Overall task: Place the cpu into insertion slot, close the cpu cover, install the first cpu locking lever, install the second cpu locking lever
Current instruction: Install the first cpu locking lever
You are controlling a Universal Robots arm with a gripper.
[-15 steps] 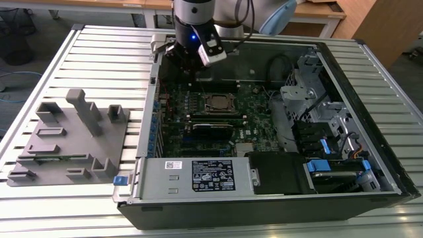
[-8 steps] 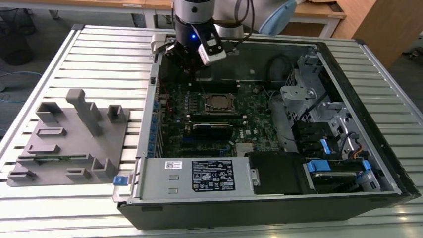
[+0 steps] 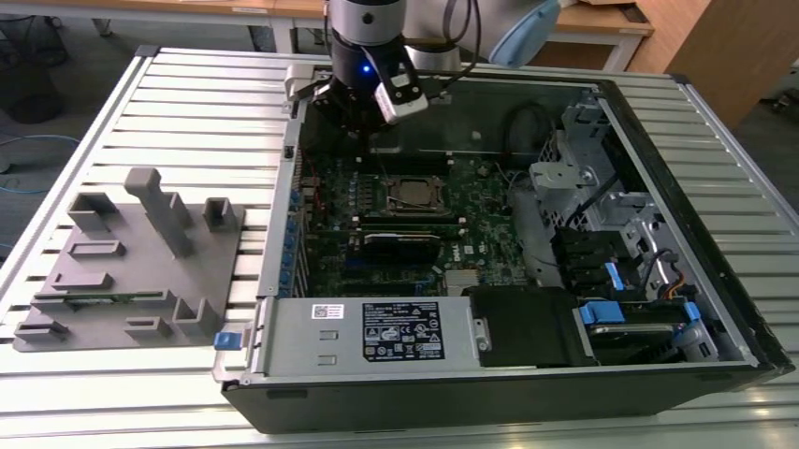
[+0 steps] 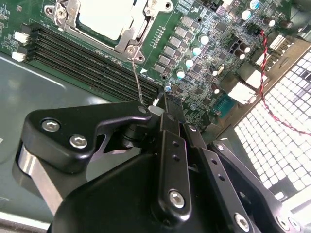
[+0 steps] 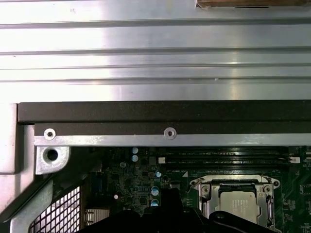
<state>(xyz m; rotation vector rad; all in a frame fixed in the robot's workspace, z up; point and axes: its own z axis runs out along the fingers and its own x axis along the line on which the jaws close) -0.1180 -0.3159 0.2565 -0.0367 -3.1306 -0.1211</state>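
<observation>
The cpu lies in the insertion slot on the green board, its pale metal top showing. The silver cpu cover lies flat around it as a frame. One thin wire locking lever stands up from the socket's corner, and its free end meets my fingertips. My gripper is shut there, on nothing. In the exterior view my gripper hangs over the board's far edge, just beyond the socket.
Long black memory slots run beside the socket. The case's back wall is close to the gripper. A power supply and drive cages fill the near and right parts of the case. A grey fixture sits on the table at the exterior view's left.
</observation>
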